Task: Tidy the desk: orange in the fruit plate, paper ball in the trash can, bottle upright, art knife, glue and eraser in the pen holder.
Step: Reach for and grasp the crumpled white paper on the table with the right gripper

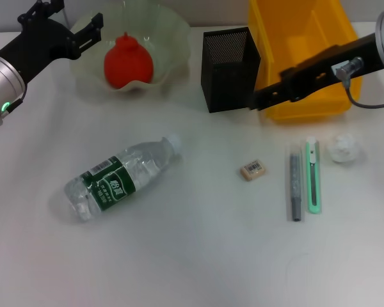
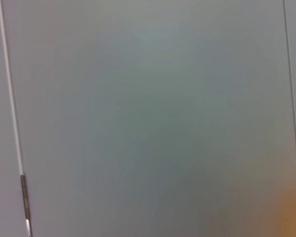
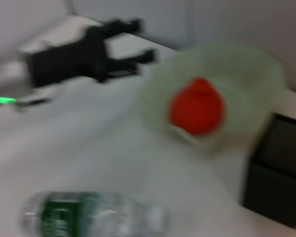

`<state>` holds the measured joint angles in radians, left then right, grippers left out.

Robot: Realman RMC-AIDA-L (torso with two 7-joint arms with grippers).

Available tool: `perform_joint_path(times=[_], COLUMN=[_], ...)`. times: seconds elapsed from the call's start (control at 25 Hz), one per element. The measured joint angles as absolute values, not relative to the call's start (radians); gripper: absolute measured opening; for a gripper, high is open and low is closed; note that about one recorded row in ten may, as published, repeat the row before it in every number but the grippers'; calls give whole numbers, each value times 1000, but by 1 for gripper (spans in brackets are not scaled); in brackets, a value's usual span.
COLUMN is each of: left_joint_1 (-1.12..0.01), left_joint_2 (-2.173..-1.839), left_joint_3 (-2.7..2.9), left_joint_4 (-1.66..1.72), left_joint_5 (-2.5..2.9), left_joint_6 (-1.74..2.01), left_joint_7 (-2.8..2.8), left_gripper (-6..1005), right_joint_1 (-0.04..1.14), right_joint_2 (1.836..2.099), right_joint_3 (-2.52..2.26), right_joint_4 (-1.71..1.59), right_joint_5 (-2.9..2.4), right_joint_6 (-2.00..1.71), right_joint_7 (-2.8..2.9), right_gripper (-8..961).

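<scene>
While the orange (image 1: 128,61) sat inside the pale green fruit plate (image 1: 173,32), the rest of the desk's things lay scattered around the black mesh pen holder (image 1: 227,67), which stood just right of that plate. The yellow trash can (image 1: 304,38) stood close on the pen holder's right side.

The bottle (image 1: 118,179) lay on its side well in front of the pen holder and to its left, its long axis running diagonally; the white cap pointed back and right, toward the pen holder, and the base pointed toward the desk's near left. Open white tabletop (image 1: 198,256) surrounded it on every side.

In front of the pen holder and slightly right lay the eraser (image 1: 253,169), alone, barcode face up. Further right, the grey glue (image 1: 296,185) stick and the green art knife (image 1: 313,176) lay side by side, near each other, both with long axes running front to back. The paper ball (image 1: 344,148) rested just right of the knife's far end, in front of the trash can.

The left gripper (image 1: 89,29) hovered over the plate's left rim, far from the pen holder, its fingers spread apart and holding nothing; the right wrist view showed the same parted fingers (image 3: 138,39) beside the plate. The right gripper (image 1: 259,99) hung at the pen holder's front right corner, across the trash can's front wall; I could not tell whether its fingers were apart or together.
</scene>
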<state>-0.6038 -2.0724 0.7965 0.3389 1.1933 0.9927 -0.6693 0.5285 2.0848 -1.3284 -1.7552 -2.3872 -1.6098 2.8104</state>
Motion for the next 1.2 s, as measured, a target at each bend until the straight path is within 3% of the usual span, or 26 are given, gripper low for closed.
perform_joint_path(times=[1.2], left_joint_1=[-642], left_joint_2=[-2071], left_joint_3=[782], left_joint_4=[348], left_joint_5=[1155], left_joint_6=[962], left_joint_7=[-617], left_gripper=[833], right_joint_1=[546], right_joint_2=[2079], right_joint_3=[-1238], right_joint_4=[-1371], right_joint_5=[-2771], right_joint_6=[-1501], right_joint_7=[2936], right_gripper=[846])
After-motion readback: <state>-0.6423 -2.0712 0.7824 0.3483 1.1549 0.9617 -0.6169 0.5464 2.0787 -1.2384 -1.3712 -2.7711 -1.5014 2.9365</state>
